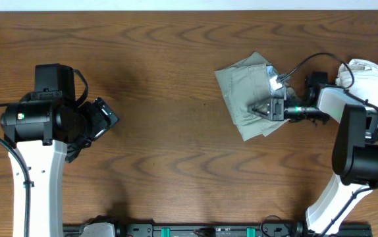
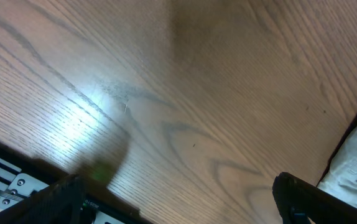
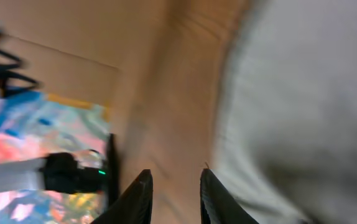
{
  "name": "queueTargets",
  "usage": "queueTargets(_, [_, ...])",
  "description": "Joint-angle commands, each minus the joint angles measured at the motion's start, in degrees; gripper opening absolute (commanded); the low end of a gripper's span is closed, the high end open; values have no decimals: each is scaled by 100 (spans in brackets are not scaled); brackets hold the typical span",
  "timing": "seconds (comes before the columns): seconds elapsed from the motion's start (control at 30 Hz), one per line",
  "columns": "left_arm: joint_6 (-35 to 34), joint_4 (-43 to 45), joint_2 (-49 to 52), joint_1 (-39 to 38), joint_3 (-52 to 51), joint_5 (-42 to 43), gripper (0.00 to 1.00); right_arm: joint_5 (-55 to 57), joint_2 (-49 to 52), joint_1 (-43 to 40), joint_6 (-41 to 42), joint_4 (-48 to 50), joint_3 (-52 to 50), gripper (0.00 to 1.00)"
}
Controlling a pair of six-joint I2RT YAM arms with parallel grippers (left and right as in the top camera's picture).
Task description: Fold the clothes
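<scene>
Softness is what will decide how the wrinkled grey-green khaki cotton garment (image 1: 248, 92) handles. It looks light and limp, so it should sag and crease wherever it is lifted, and it should drag over the wood rather than slide freely. It is far wider than either hand, so one pinch will only carry a corner. A doubled hem or an outer corner would probably give the firmest hold, and two spaced holds would keep an edge straight.

The garment lies as a rumpled, partly folded bundle on the robot's right half of the brown wooden surface (image 1: 162, 59). Its long axis runs from the far side towards the near side, and the near end leans slightly to the right. No waistband can be made out, so I cannot tell which end is the top.

The right hand (image 1: 266, 109) hangs over the bundle's near right part. In the blurred wrist view its fingers (image 3: 142, 196) stand a little apart, with bare wood between them and fabric just beside them. The left hand (image 1: 105, 118) is well apart from the garment, spread wide and empty.
</scene>
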Motion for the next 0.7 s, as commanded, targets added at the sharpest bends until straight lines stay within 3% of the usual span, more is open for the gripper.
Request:
queueTargets(0.0, [-11,9,33,31,-24,-70,98,-1110,-546,-22,-33,50,398,25])
queueTargets(0.1, [-11,33,33,31,-24,-70,98,-730,-730,35,723,518,697,26])
queueTargets(0.27, [-11,33,33,31,-24,-70,98,448,-741,304,3202,2424,890,26])
queueTargets(0.47, [-9,33,33,31,-44,-72,98,726,-466,564,4284,4205,890,35])
queueTargets(0.67, [-9,271,33,31,-424,-70,98,1233,354,564,4535,4419,890,37])
